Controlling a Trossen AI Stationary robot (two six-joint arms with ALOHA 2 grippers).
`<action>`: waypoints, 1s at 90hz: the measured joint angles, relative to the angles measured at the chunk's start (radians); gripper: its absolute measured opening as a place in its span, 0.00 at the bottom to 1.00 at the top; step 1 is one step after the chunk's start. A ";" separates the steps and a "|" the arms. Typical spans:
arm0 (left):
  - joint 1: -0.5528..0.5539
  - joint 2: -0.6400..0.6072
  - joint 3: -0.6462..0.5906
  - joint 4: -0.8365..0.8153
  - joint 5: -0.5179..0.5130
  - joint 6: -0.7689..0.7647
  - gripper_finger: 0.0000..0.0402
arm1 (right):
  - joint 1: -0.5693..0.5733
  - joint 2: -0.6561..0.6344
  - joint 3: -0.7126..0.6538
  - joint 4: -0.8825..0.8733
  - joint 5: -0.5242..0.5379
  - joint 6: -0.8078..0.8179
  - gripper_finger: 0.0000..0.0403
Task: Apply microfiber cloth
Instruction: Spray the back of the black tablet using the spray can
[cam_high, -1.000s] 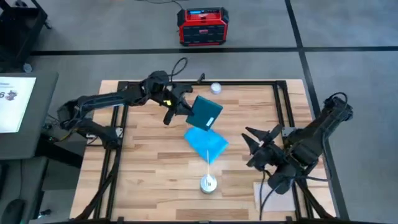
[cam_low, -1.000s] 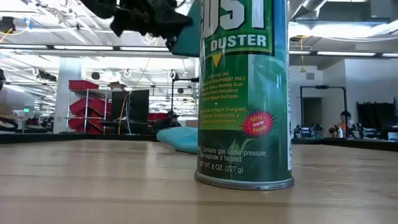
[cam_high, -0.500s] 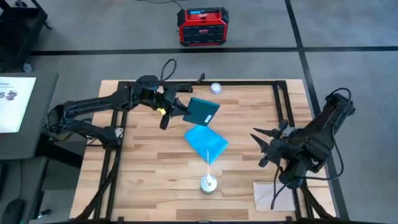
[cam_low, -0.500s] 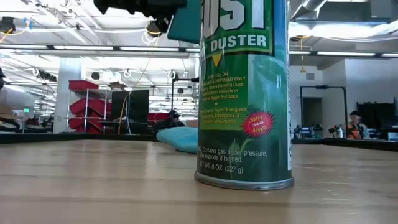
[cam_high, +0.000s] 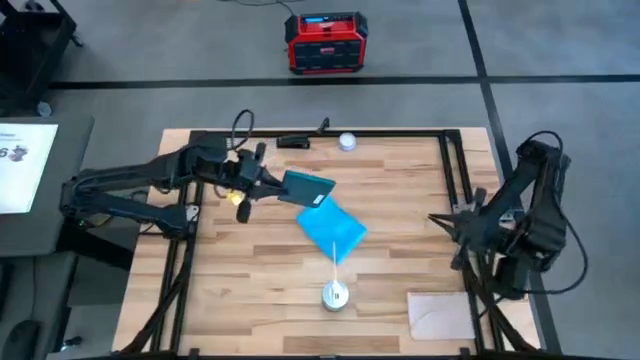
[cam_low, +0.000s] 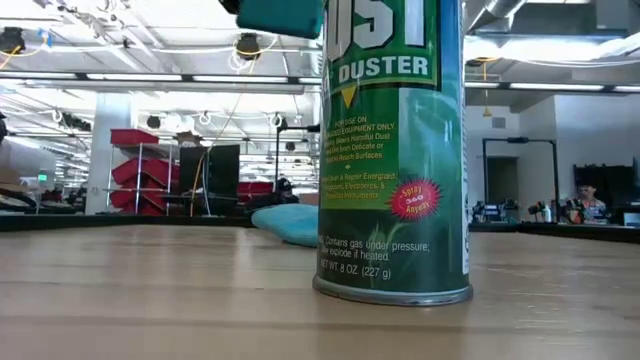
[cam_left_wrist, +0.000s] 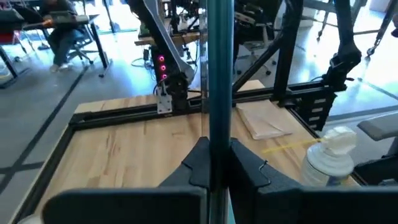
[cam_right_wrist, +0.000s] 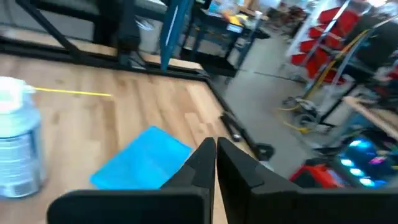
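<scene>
The left gripper (cam_high: 262, 183) is clamped on the dark tablet (cam_high: 307, 188), holding it raised over the far-centre part of the table (cam_high: 230, 290). The microfiber cloth (cam_high: 332, 229) lies flat mid-table, just near of the tablet and untouched, with the duster can (cam_high: 334, 294) nearer. The right gripper (cam_high: 447, 222) hangs at the right edge, fingers closed and empty. The cloth seems not yet picked up; next, the right gripper stays closed and draws back at the right edge.

Duster can (cam_high: 334, 294), beige sheet (cam_high: 438, 312), red box (cam_high: 325, 42)
</scene>
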 joint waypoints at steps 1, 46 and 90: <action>-0.003 -0.008 -0.007 0.002 -0.005 -0.002 0.01 | 0.004 -0.006 -0.006 0.000 0.000 0.008 0.00; -0.081 -0.263 -0.409 0.267 -0.082 -0.157 0.01 | 0.093 -0.180 -0.223 0.227 -0.009 0.065 0.00; -0.176 -0.259 -0.433 0.304 -0.131 -0.159 0.01 | 0.169 -0.282 -0.546 0.690 -0.017 0.012 0.00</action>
